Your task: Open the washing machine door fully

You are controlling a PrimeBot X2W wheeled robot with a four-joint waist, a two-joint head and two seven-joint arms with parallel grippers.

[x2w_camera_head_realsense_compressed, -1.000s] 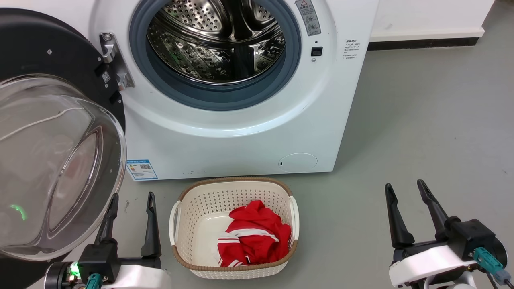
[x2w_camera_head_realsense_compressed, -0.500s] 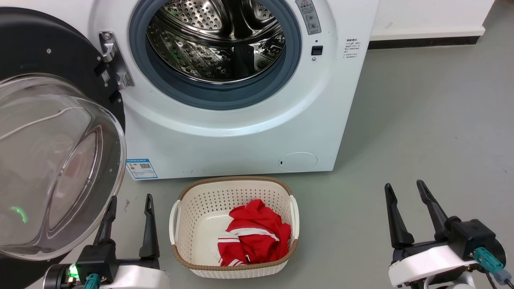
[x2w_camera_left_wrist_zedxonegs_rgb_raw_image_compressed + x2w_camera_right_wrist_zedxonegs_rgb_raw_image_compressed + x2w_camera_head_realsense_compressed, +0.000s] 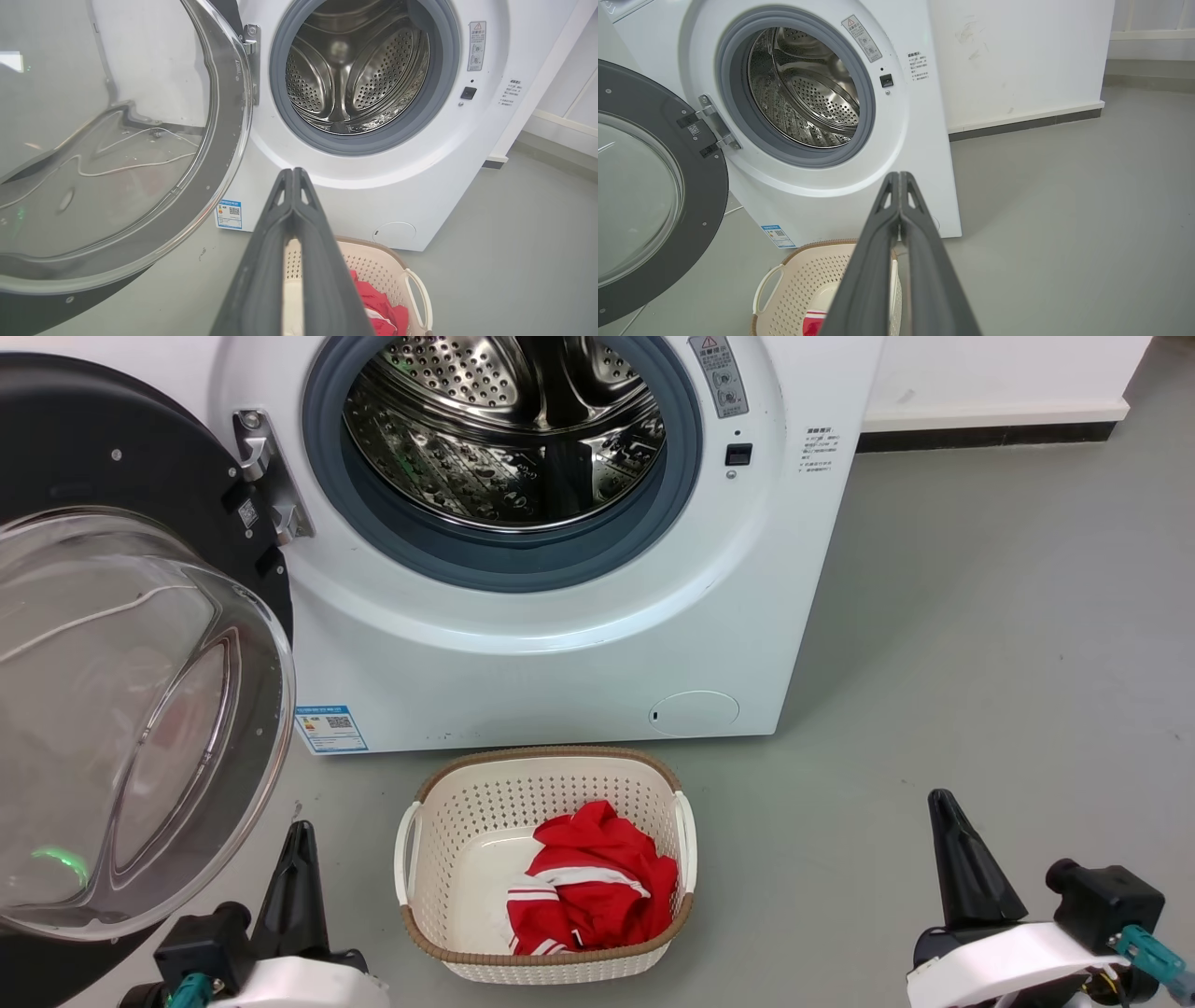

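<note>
The washing machine door (image 3: 121, 709) is swung wide open to the left of the white machine (image 3: 560, 644), its black frame and bulging clear glass bowl facing me; it also fills the left of the left wrist view as the door (image 3: 117, 154) and of the right wrist view as the door (image 3: 654, 196). The steel drum (image 3: 504, 429) lies open inside its grey rubber ring. My left gripper (image 3: 299, 845) sits low at the lower left, just right of the door's glass, shut and holding nothing (image 3: 293, 173). My right gripper (image 3: 943, 807) is at the lower right, shut and holding nothing (image 3: 900, 176).
A cream laundry basket (image 3: 546, 770) with a red and white garment (image 3: 588, 882) stands on the grey floor in front of the machine, between my two grippers. A white wall with a dark skirting (image 3: 985, 434) runs behind at the right.
Both grippers have closed from open to shut and dropped slightly lower in the head view. The door and basket have not moved.
</note>
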